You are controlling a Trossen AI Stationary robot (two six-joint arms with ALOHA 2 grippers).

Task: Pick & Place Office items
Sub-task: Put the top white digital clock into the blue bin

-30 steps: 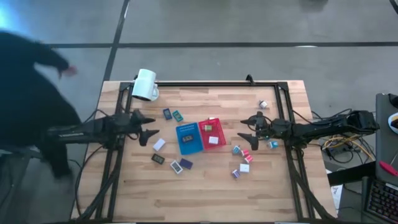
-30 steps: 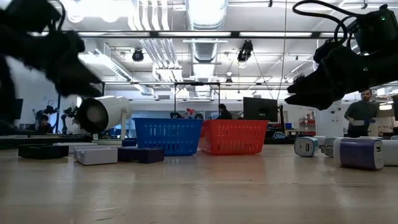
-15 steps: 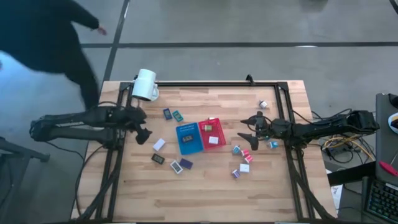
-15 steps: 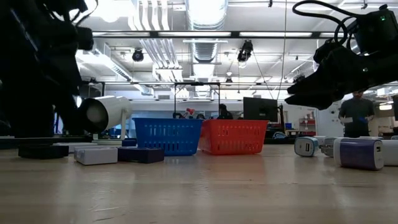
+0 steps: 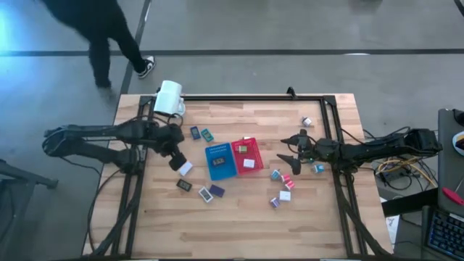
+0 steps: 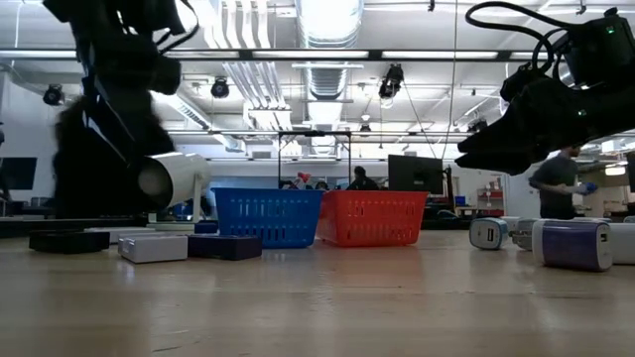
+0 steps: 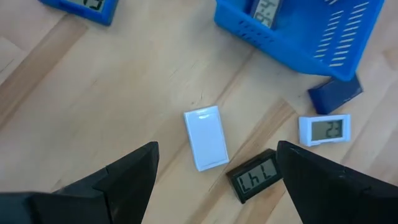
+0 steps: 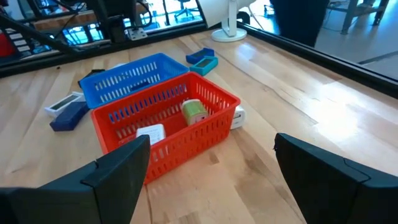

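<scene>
Having turned downward, the left gripper (image 5: 176,161) now hangs open and empty over the white card (image 7: 206,137); the right gripper (image 5: 293,163) waits open, so a pick looks imminent

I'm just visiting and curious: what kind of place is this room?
Probably a robotics lab or workshop: two robot arms at a wooden table, an open ceiling with exposed ducts, and people at monitors behind.
</scene>
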